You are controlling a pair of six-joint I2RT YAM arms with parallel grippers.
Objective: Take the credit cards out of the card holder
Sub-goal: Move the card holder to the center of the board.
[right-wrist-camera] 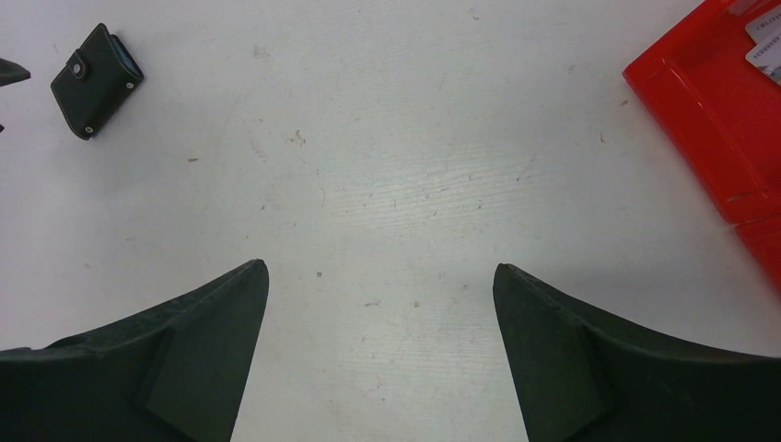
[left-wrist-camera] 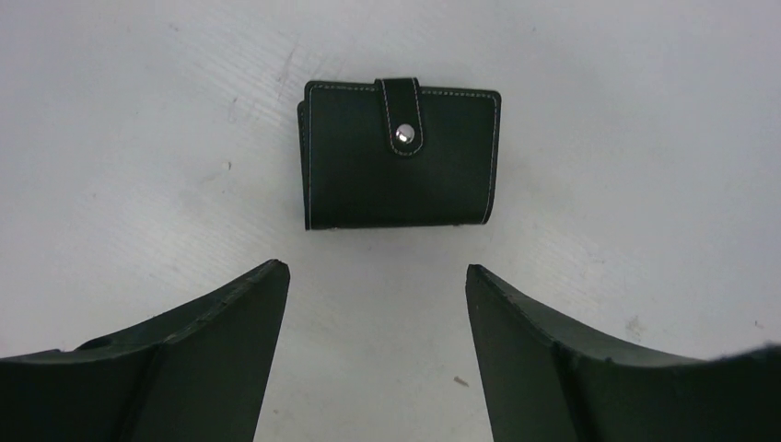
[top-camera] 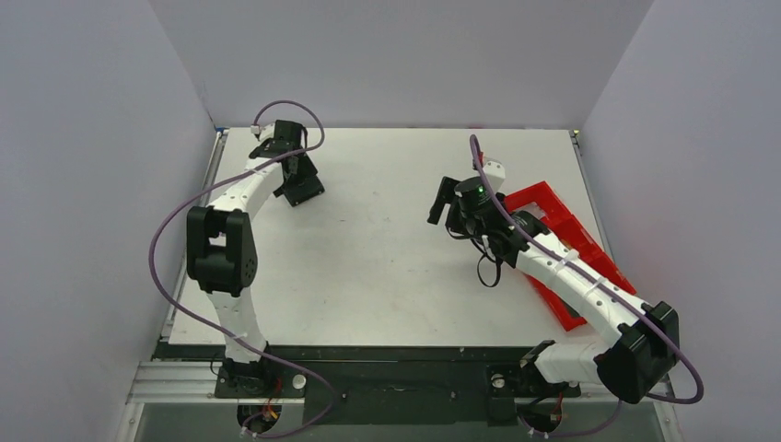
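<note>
The card holder (left-wrist-camera: 401, 155) is a small black case with white stitching. It lies flat on the white table, folded shut, with its tab (left-wrist-camera: 402, 115) snapped down. My left gripper (left-wrist-camera: 378, 272) is open and empty, and the holder lies just ahead of its fingertips, centred between them and untouched. In the top view the holder (top-camera: 313, 191) sits at the far left, below the left gripper (top-camera: 297, 177). It also shows small in the right wrist view (right-wrist-camera: 95, 80). My right gripper (right-wrist-camera: 379, 269) is open and empty over bare table mid-right. No cards show at the holder.
A red compartment tray (top-camera: 589, 253) lies at the right under the right arm. Its corner (right-wrist-camera: 714, 110) shows in the right wrist view, with white printed cards (right-wrist-camera: 764, 41) inside. Grey walls close in the table on three sides.
</note>
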